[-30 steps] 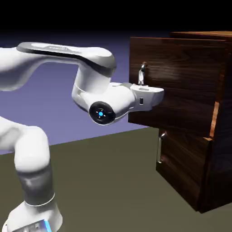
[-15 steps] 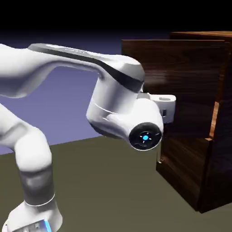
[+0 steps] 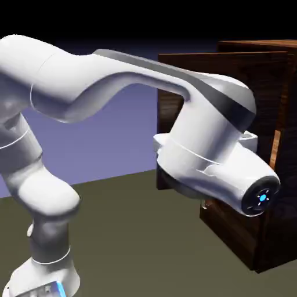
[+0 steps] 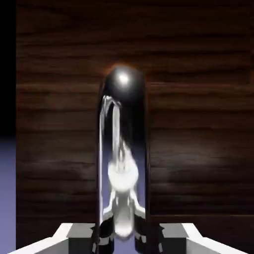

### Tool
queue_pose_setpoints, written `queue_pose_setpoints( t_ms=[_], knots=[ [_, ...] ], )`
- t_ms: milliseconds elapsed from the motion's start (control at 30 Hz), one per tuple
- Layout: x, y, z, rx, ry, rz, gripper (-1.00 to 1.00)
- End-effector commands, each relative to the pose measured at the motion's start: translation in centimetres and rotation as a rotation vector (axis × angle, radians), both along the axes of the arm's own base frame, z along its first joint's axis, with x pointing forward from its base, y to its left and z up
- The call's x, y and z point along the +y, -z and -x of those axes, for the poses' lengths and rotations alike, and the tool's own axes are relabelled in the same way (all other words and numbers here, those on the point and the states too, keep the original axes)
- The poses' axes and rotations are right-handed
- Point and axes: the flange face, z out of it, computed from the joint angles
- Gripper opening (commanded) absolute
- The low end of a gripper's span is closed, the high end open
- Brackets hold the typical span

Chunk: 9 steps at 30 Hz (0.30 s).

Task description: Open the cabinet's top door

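Currently, the hand (image 4: 127,240) is clamped on the handle (image 4: 124,158) of the top door (image 3: 167,116), which stands ajar at three o'clock. Maintain grip; swing the door smoothly along its hinge arc, keeping the fingers square to the bar.

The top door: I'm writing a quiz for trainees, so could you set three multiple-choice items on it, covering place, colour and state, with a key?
1. In the hand view, where is the handle?
A) Beyond the right finger tip
B) Between the finger tips
C) At the top edge

2. What colour is the handle?
A) Silver
B) Red
C) Yellow

3. How does the top door stand?
A) Fully shut
B) Detached
C) Swung open

Key:
1 B: a finger tip shows on each side.
2 A: its surface is shiny metal.
3 C: the panel juts out from the cabinet.
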Motion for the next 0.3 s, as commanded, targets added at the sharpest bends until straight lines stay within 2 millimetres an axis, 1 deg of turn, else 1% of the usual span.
queue_pose_setpoints(
  t_ms=[0, 200, 233, 267],
  knots=[
    [-0.3, 0.0, -0.1, 0.001, -0.008, 0.0, -1.0],
    [-1.9, 0.0, -0.9, 0.0, -0.069, 0.0, -1.0],
    [-1.9, 0.0, -0.9, 0.0, -0.069, 0.0, 1.0],
    [-1.9, 0.0, -0.9, 0.0, -0.069, 0.0, 1.0]
  ],
)
